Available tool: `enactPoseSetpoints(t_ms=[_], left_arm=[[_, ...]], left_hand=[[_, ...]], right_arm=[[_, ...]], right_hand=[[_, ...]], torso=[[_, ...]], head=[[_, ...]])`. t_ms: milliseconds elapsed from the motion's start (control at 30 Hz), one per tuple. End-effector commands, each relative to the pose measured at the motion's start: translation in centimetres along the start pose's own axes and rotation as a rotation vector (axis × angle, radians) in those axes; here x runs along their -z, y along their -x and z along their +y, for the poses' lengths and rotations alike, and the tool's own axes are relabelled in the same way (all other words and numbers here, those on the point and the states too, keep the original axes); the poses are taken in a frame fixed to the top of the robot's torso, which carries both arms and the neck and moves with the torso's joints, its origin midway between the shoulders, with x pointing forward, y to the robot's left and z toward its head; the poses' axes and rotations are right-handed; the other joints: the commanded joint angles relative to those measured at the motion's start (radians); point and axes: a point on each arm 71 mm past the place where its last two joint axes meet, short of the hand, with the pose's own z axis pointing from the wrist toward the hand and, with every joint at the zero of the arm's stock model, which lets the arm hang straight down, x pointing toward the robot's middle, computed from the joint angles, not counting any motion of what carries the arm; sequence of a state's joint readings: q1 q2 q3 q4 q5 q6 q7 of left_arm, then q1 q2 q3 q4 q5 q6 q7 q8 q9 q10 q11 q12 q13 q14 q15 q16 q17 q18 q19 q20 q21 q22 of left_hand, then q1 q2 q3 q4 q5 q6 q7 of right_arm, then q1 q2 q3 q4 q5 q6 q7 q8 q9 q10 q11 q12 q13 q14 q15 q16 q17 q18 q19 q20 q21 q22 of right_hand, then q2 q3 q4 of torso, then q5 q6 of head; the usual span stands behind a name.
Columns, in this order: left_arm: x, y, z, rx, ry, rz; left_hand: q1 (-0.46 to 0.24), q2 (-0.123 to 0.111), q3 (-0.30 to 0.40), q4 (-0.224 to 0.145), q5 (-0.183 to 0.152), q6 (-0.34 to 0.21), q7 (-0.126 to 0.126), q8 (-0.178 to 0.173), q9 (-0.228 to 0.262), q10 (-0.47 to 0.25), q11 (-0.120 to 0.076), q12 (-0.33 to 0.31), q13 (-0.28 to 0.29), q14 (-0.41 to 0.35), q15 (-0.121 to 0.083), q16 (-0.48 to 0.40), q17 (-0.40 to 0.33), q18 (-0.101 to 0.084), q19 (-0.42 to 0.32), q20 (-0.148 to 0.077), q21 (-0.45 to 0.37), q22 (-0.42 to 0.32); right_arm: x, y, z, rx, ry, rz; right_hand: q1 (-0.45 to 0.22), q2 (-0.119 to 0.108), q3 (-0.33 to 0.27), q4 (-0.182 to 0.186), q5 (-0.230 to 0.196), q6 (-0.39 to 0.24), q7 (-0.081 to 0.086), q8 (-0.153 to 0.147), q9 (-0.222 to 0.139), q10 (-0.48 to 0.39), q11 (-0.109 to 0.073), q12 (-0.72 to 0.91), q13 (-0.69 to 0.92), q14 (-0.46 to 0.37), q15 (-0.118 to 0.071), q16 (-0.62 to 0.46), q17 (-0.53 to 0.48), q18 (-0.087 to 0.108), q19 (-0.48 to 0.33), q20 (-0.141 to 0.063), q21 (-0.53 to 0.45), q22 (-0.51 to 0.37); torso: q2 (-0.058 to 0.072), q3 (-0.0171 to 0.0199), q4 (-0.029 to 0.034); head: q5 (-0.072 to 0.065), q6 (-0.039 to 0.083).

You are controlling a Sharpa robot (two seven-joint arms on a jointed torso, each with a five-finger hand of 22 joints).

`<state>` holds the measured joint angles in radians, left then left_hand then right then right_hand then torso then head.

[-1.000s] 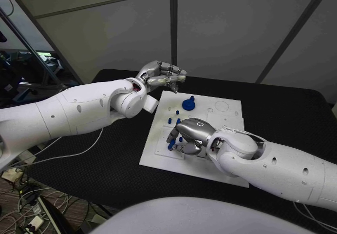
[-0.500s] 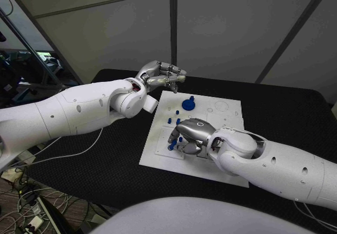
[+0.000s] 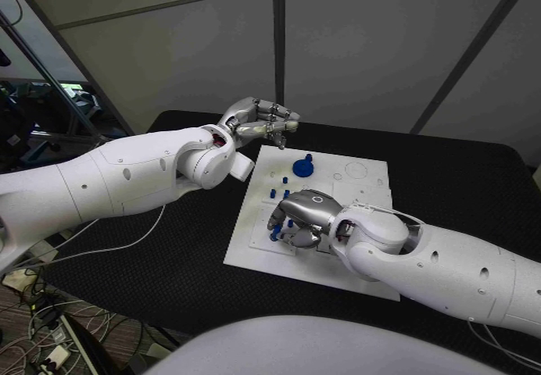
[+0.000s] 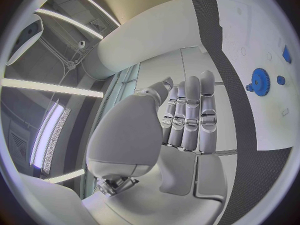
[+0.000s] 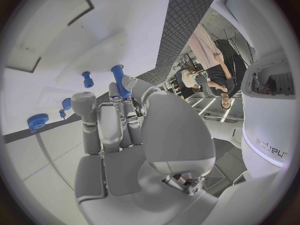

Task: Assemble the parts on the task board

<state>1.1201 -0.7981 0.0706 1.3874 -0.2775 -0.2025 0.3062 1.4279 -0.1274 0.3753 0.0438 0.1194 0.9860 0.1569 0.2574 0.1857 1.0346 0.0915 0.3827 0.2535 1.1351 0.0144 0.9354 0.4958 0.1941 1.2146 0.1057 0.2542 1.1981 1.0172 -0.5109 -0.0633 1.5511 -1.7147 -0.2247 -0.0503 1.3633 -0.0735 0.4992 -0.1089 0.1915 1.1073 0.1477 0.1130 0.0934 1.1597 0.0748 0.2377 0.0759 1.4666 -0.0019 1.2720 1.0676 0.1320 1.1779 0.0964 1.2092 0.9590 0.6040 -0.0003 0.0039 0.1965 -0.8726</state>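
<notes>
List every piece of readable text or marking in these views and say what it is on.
One dark word on the robot's white body, right wrist view: upside down and blurred, not reliably readable.
Task board: faint engraved outlines, no legible letters or numbers.
Blue gear, both hands: no text seen.

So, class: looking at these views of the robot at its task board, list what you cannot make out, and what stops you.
- Head view: the right hand covers part of the task board.
- Right wrist view: a blue peg stands at the fingers; whether it is gripped is unclear.
- Head view: the left hand has curled fingers; their contents are too small to tell.
</notes>
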Motion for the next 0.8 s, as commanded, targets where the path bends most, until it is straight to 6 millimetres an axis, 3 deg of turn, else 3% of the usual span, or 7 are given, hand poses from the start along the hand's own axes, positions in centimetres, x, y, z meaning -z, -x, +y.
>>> enactPoseSetpoints(t_ms=[33,800], left_arm=[[0.0,-0.1,-0.11,0.005,-0.004,0.012],[0.03,-0.17,-0.1,0.008,0.001,0.021]], left_hand=[[-0.002,0.005,-0.002,-0.002,-0.005,-0.006,0.0,0.004,0.001,-0.006,0.0,0.003,0.001,-0.004,0.003,-0.002,-0.002,-0.014,0.001,0.006,-0.004,-0.002],[-0.004,0.005,-0.003,-0.001,-0.005,-0.007,0.001,0.005,0.003,-0.008,0.0,0.006,0.001,-0.005,0.003,-0.002,-0.002,-0.014,0.001,0.007,-0.005,-0.002]], right_arm=[[0.03,-0.7,-0.15,0.017,-0.016,0.043],[-0.26,-0.84,0.21,0.038,-0.019,0.041]], right_hand=[[0.003,0.012,0.005,0.0,0.007,0.005,0.001,0.004,0.001,0.005,0.0,0.003,0.001,0.02,-0.007,0.001,-0.002,-0.004,-0.001,0.0,0.001,-0.001],[0.003,0.01,0.004,-0.002,0.008,0.003,0.001,0.002,0.001,0.004,0.001,0.0,0.001,0.019,-0.006,-0.001,-0.004,-0.003,-0.005,0.001,0.0,-0.004]], torso=[[0.0,0.0,0.001],[0.0,0.0002,0.0004]], head=[[0.0,0.0],[0.001,0.0]])
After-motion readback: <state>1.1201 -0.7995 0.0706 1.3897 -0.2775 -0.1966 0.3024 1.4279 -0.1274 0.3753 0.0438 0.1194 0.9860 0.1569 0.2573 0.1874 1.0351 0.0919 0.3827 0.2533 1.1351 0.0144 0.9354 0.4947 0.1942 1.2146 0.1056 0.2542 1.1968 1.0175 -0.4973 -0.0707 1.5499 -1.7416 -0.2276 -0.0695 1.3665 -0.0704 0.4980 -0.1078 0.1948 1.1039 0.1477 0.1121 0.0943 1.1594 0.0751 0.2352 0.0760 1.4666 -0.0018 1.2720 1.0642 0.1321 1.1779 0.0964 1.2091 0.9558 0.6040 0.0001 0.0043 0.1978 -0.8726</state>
